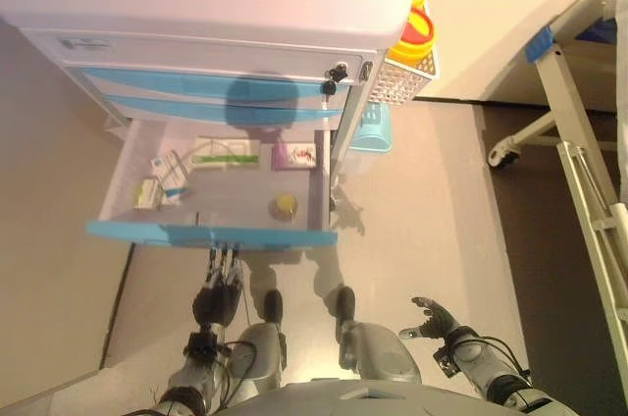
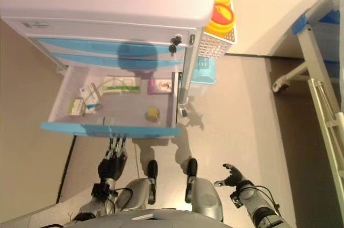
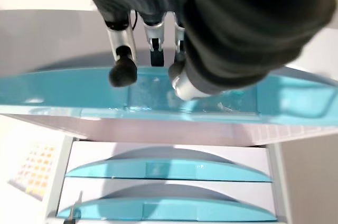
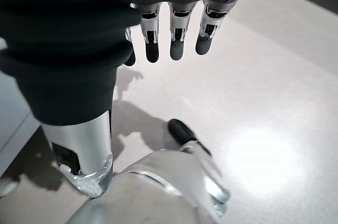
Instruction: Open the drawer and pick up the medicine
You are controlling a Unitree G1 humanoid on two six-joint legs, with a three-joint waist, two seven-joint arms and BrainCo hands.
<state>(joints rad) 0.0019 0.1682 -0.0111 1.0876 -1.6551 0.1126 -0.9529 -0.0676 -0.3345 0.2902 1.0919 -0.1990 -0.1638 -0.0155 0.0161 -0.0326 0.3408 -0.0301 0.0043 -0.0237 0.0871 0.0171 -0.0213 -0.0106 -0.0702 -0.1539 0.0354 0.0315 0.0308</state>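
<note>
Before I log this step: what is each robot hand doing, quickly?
Left robot hand: fingers straight at the open drawer's blue front, holding nothing.
Right robot hand: open, empty, over the floor.

Drawer point(image 1: 211, 233), light grey w/ blue front, is pulled fully out of the cart. Med boxes point(image 1: 228, 153) are laid flat inside twd the back and left; a small yellow-green bottle point(image 1: 285, 206) is seen nr the front right.

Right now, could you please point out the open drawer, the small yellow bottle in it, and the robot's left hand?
open drawer point(image 1: 211, 234): left eye view, on its blue front panel.
small yellow bottle point(image 1: 285, 206): left eye view, on its top.
left hand point(image 1: 220, 284): left eye view, on its fingers by the drawer front.
</note>
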